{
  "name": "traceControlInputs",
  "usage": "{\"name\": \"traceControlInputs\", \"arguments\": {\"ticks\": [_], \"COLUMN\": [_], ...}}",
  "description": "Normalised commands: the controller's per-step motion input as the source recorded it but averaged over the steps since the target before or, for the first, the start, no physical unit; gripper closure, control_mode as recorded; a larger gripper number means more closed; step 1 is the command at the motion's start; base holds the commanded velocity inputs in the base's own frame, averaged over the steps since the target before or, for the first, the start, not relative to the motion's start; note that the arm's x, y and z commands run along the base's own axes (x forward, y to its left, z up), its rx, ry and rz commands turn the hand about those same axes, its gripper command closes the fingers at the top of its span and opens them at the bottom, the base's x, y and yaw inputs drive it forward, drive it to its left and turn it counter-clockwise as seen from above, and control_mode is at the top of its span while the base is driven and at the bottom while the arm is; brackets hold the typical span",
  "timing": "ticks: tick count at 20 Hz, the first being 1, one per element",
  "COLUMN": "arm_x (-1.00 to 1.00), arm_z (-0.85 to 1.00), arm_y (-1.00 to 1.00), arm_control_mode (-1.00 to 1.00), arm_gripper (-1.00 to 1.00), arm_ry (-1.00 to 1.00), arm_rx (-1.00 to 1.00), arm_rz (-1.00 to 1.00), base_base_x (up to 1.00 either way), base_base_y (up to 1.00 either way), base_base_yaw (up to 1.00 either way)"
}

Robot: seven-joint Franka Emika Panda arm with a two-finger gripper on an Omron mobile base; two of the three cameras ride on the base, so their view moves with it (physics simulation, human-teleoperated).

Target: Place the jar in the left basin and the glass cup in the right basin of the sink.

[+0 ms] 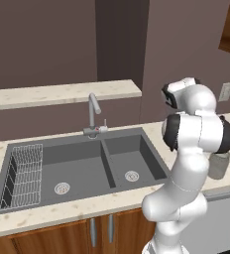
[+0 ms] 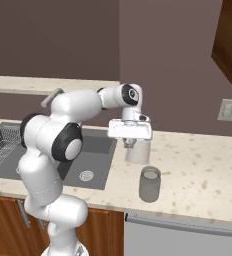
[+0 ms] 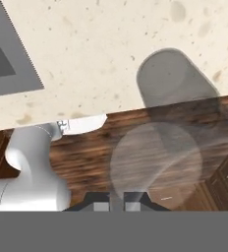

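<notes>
Nearest the hand camera, the glass cup [image 3: 155, 165] hangs upright, rim clenched in the jaws [image 2: 130, 142], above the table [image 2: 203, 165]; the right basin [image 2: 90, 160] lies at nine o'clock, the jar [image 2: 149, 184] standing at two.

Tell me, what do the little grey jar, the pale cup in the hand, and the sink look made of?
The small smoky-grey jar looks like tinted glass: the speckled counter shows dimly through it. The pale, clear tumbler looks like colourless glass, almost see-through. The dark-grey double sink has a flat matte finish without shine, perhaps stone composite, though that is uncertain.
</notes>
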Motion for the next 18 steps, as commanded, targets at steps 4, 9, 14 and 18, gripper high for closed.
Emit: {"name": "traceControlInputs", "arguments": {"ticks": [4,9,14,18], "arm_x": [-0.20,-0.18,-0.17,-0.13], "arm_z": [0.25,0.21,0.18,0.10], "arm_y": [0.17,0.20,0.21,0.25], "arm_control_mode": [-1.00,-1.00,-1.00,-1.00], "arm_gripper": [1.00,1.00,1.00,1.00], "arm_ry": [0.04,0.02,-0.05,-0.25], "arm_rx": [0.05,0.10,0.11,0.08], "arm_rz": [0.02,0.04,0.07,0.08], "base_base_x": [0.00,0.00,0.00,0.00], "base_base_y": [0.00,0.00,0.00,0.00], "base_base_yaw": [0.00,0.00,0.00,0.00]}}
